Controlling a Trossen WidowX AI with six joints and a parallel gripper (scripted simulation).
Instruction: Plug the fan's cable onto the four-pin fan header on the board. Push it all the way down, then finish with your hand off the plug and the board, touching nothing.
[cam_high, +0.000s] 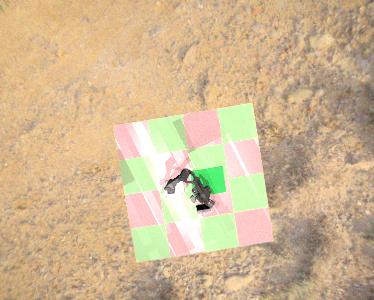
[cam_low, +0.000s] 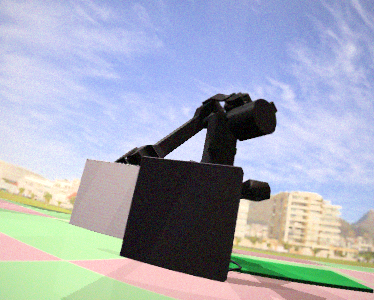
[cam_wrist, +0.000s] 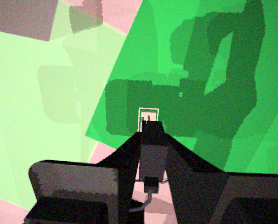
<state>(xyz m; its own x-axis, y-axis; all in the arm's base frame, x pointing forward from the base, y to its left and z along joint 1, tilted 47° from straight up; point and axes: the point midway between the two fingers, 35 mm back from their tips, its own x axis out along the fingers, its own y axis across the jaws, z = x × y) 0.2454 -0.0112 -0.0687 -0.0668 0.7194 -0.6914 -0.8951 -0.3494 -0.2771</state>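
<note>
The green board (cam_high: 216, 176) (cam_low: 305, 276) (cam_wrist: 200, 37) lies flat on the checkered ground. In the wrist view, the fan header (cam_wrist: 148, 109) shows as a small pale outlined box with pins inside, near the board's edge. My gripper (cam_wrist: 151, 137) is shut on the dark plug (cam_wrist: 152, 128). The plug's front end overlaps the near part of the header in that view; its height over the pins cannot be told. The grey cable (cam_wrist: 148, 200) trails behind the plug between the fingers. In the exterior view the fingers are hidden behind a black box.
The black box (cam_high: 203, 207) (cam_low: 180, 220) stands close beside the board and the arm (cam_high: 202, 194) (cam_low: 220, 137). A grey box (cam_low: 105, 197) stands to its left in the exterior view. Arm shadows fall across the board and header.
</note>
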